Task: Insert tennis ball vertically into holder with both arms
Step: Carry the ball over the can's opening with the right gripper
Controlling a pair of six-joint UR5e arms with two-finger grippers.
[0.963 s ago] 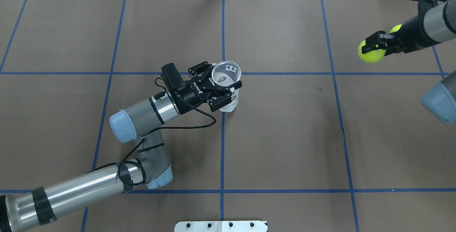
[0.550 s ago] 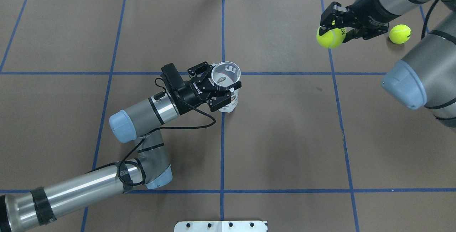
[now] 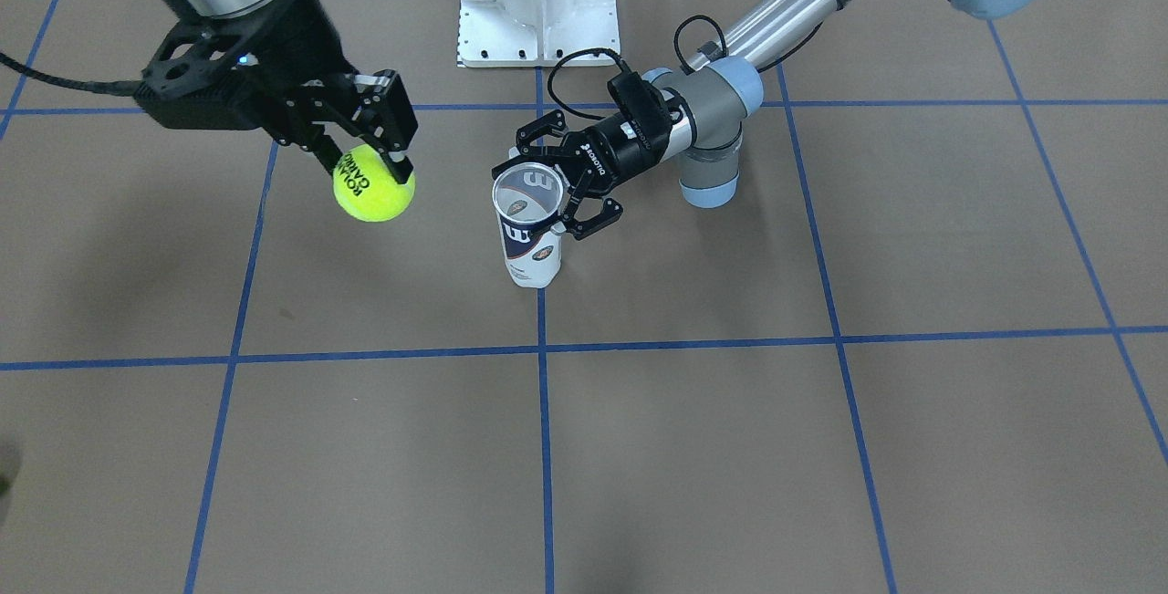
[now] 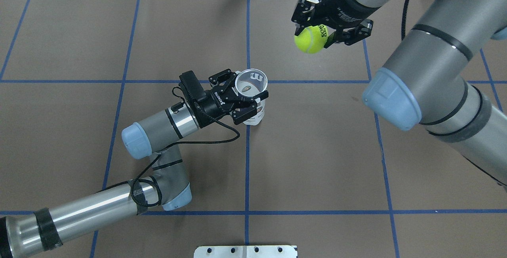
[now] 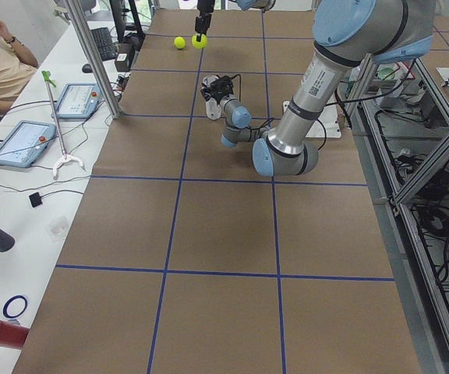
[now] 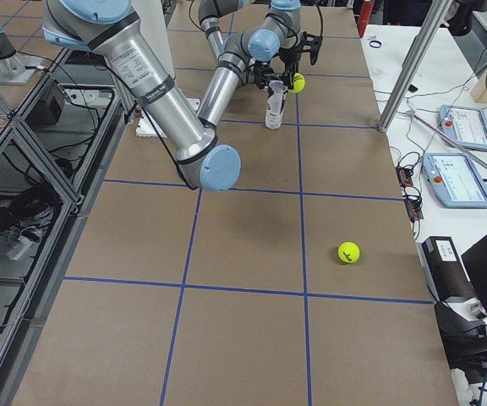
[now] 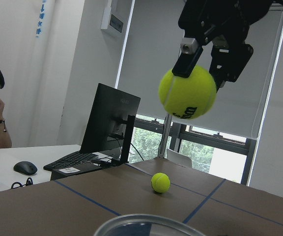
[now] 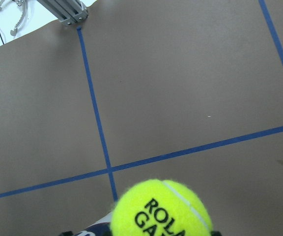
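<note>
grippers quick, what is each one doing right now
Left gripper: shut on the upright holder.
Right gripper: shut on the tennis ball, held aloft.

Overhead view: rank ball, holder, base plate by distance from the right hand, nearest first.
1. ball: gripped in the right hand, far side of the table, right of centre.
2. holder: mid-table, upright, gripped by the left hand.
3. base plate: bottom edge of the view, centre.
</note>
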